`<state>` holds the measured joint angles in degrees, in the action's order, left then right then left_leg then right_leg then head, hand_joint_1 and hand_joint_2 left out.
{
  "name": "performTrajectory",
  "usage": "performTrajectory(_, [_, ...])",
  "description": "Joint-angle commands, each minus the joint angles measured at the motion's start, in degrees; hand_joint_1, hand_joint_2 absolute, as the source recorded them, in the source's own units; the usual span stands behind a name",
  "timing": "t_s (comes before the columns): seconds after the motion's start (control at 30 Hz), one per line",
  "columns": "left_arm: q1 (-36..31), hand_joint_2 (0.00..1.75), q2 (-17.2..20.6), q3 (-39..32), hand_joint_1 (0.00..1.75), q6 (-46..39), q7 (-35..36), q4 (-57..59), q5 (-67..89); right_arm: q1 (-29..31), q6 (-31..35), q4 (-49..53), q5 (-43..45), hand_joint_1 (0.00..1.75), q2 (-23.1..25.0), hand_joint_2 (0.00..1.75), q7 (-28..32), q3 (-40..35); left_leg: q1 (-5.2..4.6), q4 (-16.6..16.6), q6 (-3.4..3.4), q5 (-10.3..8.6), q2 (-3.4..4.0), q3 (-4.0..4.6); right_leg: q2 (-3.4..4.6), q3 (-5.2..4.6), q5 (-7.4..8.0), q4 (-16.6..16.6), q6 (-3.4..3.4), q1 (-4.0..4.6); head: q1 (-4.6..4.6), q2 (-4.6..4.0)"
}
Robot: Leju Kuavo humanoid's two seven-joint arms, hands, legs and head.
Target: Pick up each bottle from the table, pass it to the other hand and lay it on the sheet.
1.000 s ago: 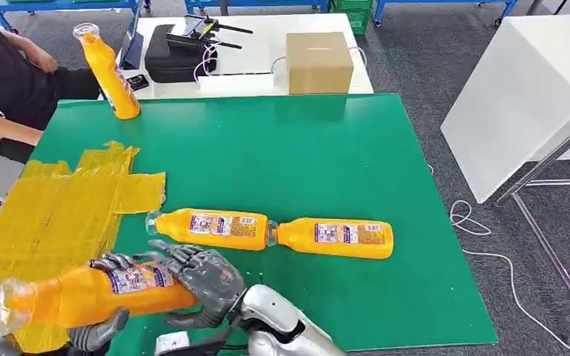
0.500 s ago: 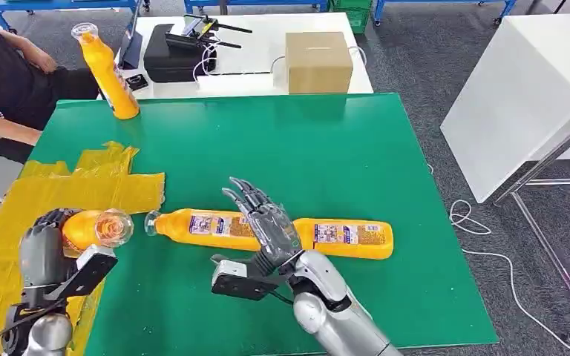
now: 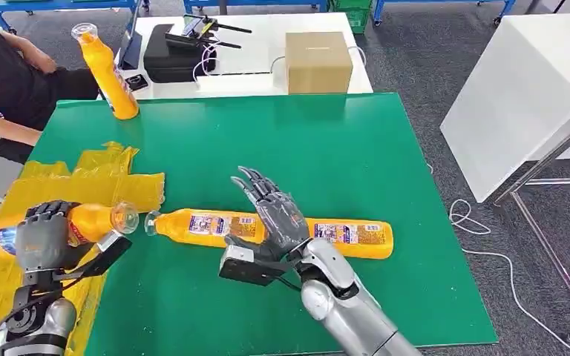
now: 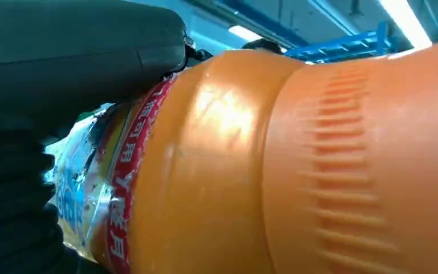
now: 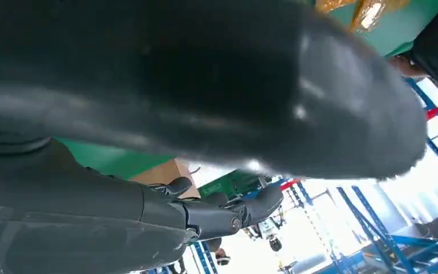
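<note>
My left hand [image 3: 43, 236] grips an orange bottle [image 3: 93, 219] over the yellow sheet [image 3: 52, 200] at the table's left; the bottle lies sideways with its clear cap toward the table's middle. The left wrist view shows that orange bottle [image 4: 296, 171] close up, with the left hand [image 4: 63, 74] wrapped around it. Two more orange bottles lie end to end on the green table: one [image 3: 204, 226] left, one [image 3: 356, 239] right. My right hand [image 3: 274, 215] hovers above them with fingers spread, holding nothing. In the right wrist view the right hand [image 5: 205, 103] looks dark and blurred.
Another orange bottle [image 3: 107, 73] stands tilted at the table's far left corner, next to a person in black [image 3: 4, 74]. Behind the green table [image 3: 326, 148] a white table bears a cardboard box [image 3: 319, 62] and a black case [image 3: 171, 53]. A white panel [image 3: 519, 96] stands right.
My left hand has taken the bottle leftward and turned it end for end over the sheet. My right hand rose and moved right, fingers spread above the two lying bottles.
</note>
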<state>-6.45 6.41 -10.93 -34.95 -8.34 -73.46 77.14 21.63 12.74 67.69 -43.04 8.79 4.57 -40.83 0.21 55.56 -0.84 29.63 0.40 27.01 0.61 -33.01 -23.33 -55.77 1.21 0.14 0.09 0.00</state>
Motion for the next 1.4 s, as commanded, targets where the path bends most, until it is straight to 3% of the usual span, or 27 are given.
performTrajectory(0.03, [-7.7,1.75,2.1,4.7,1.75,1.3,9.5,14.8,9.5,5.7,-2.0,-11.9,-1.0,0.0,-0.5,1.75,-2.2,-3.9,0.0,-0.1,0.02,-0.05,-0.15,-0.08,-0.16,0.13,0.0,0.1,0.02,0.01,-0.02,0.0])
performTrajectory(0.5, [-10.0,1.75,1.3,6.2,1.75,2.1,12.1,19.6,11.1,5.6,-1.9,-14.1,-1.6,0.0,-0.4,1.75,-3.3,-4.5,0.03,0.0,0.01,-0.02,-0.11,-0.02,-0.12,0.08,-0.01,0.0,0.03,0.0,0.0,0.0])
performTrajectory(0.53, [-10.1,1.75,1.5,6.2,0.17,2.4,12.7,19.9,11.7,5.7,-2.0,-14.1,-1.7,0.0,-0.4,1.75,-3.4,-4.5,0.05,0.0,0.02,-0.02,-0.13,-0.03,-0.14,0.11,0.0,0.1,0.03,0.03,0.0,0.0])
performTrajectory(0.57, [-10.8,1.75,2.1,8.1,0.0,3.5,15.7,21.3,12.6,6.0,-2.8,-14.7,-2.1,0.0,-0.2,1.75,-4.4,-4.6,0.01,0.0,0.01,-0.02,-0.11,-0.01,-0.13,0.07,-0.01,0.0,0.03,-0.01,0.0,0.0])
performTrajectory(0.6, [-10.7,1.75,3.7,11.8,0.0,3.8,16.5,21.6,12.9,6.0,-3.0,-15.5,-2.3,0.0,-0.1,1.75,-4.7,-4.6,0.07,0.0,0.03,-0.02,-0.14,-0.04,-0.16,0.14,0.0,0.1,0.03,0.05,0.0,0.0])
performTrajectory(0.63, [-11.0,0.0,2.9,11.4,0.0,4.0,15.4,22.8,12.8,6.6,-3.5,-17.5,-2.7,0.0,0.3,1.75,-5.3,-4.8,0.05,0.0,0.03,-0.03,-0.15,-0.01,-0.17,0.1,0.01,0.1,0.03,0.03,0.0,0.0])
performTrajectory(0.93, [-15.3,0.0,-0.4,15.0,0.0,8.1,11.0,25.8,11.8,12.5,-3.1,-33.9,-5.4,0.0,5.3,1.75,-9.3,-4.4,0.02,0.0,0.02,-0.04,-0.21,-0.02,-0.22,0.11,0.0,0.0,0.04,0.01,0.0,0.0])
performTrajectory(1.13, [-17.2,0.0,-1.1,19.1,0.0,10.6,2.8,25.7,3.2,18.8,-4.2,-44.7,-7.0,0.0,9.1,1.75,-11.6,-2.3,0.01,0.0,0.01,-0.04,-0.17,0.02,-0.18,0.05,0.0,0.0,0.05,0.0,0.0,0.0])
performTrajectory(1.4, [-17.9,0.0,-1.1,20.4,0.0,11.9,2.6,25.2,1.9,19.8,-4.2,-46.1,-7.5,0.0,9.5,1.75,-11.9,-1.5,0.04,0.0,0.01,-0.03,-0.23,-0.01,-0.24,0.11,-0.03,0.0,0.05,0.02,0.0,-0.02])
